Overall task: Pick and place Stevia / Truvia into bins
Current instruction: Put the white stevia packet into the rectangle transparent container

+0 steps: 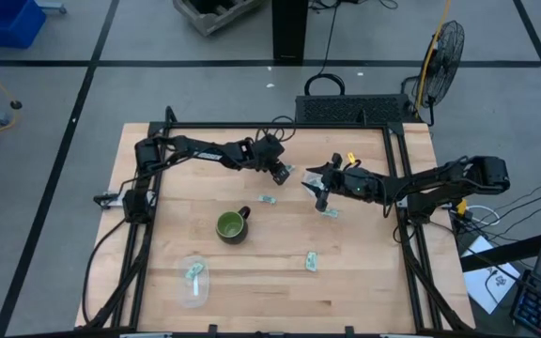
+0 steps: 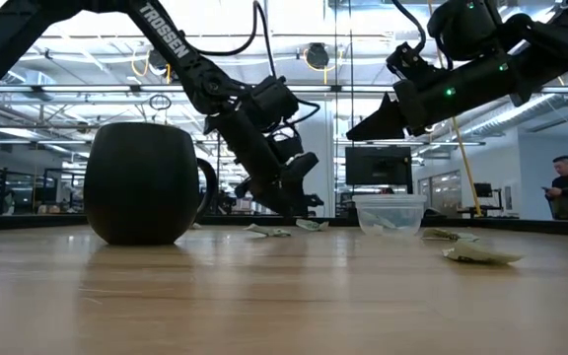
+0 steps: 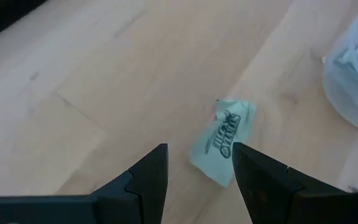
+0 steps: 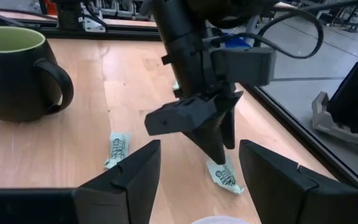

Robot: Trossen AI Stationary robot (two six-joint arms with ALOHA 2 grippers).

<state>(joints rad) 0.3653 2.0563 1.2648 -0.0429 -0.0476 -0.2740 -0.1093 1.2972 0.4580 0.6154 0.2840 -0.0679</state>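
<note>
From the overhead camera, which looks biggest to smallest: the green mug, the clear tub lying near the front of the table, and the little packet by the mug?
1. Clear tub, slightly larger than the mug.
2. Green mug, close in size to the tub.
3. Sachet, by far the smallest.

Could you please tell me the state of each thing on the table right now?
Left gripper: open, lowered to the table, fingers either side of a sachet.
Right gripper: open, raised, empty.
Pale green paper sachet: lying flat, not gripped.
Dark green ceramic mug: upright.
Clear round plastic tub: upright, sachets inside.
Second clear plastic tub: a sachet inside.
</note>
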